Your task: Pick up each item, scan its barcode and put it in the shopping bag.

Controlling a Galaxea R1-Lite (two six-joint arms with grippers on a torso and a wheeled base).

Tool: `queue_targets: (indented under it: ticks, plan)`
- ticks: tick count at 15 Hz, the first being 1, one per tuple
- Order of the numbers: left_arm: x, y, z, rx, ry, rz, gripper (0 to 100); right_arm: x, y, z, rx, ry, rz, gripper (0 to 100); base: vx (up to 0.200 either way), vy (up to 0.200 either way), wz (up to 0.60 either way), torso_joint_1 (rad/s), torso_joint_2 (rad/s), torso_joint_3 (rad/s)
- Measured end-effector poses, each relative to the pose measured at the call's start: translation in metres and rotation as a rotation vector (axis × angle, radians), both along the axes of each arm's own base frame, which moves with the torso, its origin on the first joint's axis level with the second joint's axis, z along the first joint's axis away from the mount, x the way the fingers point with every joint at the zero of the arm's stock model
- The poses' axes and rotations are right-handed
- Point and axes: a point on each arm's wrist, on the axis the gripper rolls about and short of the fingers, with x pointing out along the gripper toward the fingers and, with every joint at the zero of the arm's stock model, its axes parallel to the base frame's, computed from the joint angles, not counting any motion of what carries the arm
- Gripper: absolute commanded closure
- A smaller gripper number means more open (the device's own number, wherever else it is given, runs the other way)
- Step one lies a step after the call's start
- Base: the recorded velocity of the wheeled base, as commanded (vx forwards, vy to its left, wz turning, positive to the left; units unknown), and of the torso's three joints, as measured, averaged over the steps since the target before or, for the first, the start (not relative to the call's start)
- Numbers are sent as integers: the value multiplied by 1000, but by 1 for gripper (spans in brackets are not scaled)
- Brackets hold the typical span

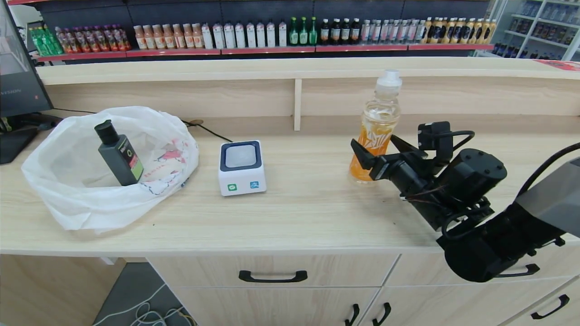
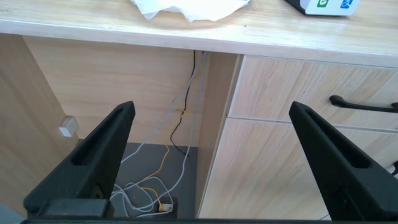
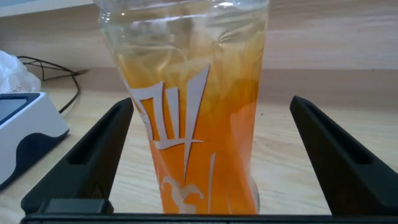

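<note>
Bottle of orange drink (image 1: 379, 131): stands upright on the counter (image 1: 308, 203), on the robot's right side, well apart from the shopping bag; clear plastic with a white cap, the orange liquid filling the lower part
Right gripper (image 1: 377, 147): wide open at the level of the bottle's lower half, one finger on each side of it; in the right wrist view the bottle of orange drink (image 3: 193, 112) sits between the two fingers with a gap on both sides, so the right gripper (image 3: 211, 106) has hold of nothing
Left gripper (image 2: 212, 109): wide open with nothing between its fingers, held just past the counter's front edge and facing the cabinet fronts
Shopping bag (image 1: 68, 181): white plastic, lying open and crumpled on the left part of the counter; its edge (image 2: 186, 7) reaches near the counter's front
Dark bottle (image 1: 118, 154): inside the shopping bag, tilted, black cap uppermost, label with a red patch facing the front
Scanner (image 1: 241, 166): small white box with a dark-rimmed window on top, on the counter between the shopping bag and the bottle of orange drink, just beside the bag; a thin black cable (image 1: 208, 131) runs behind it
Cabinet: light wood drawers with a black handle (image 1: 273, 276) under the counter; loose wires (image 2: 155, 180) lie on the floor in the open space beneath
Background: shelf of drinks (image 1: 272, 34) behind the counter, monitor (image 1: 18, 77) at the far left
</note>
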Motion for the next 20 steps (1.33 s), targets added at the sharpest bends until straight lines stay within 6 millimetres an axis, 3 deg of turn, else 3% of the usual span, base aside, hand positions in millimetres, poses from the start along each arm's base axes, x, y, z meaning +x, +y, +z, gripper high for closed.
queue_targets:
  ticks: [4, 8, 20]
  plan:
    - [0, 0, 0, 0, 0, 0, 0, 21, -4, 0, -5, -19, 6, 0, 0, 0, 0, 0, 0, 0]
    - [0, 0, 0, 0, 0, 0, 0, 30, -1, 0, -20, 6, 23, 0, 0, 0, 0, 0, 0, 0]
    - [0, 0, 0, 0, 0, 0, 0, 34, 8, 15, -44, -16, 32, 0, 0, 0, 0, 0, 0, 0]
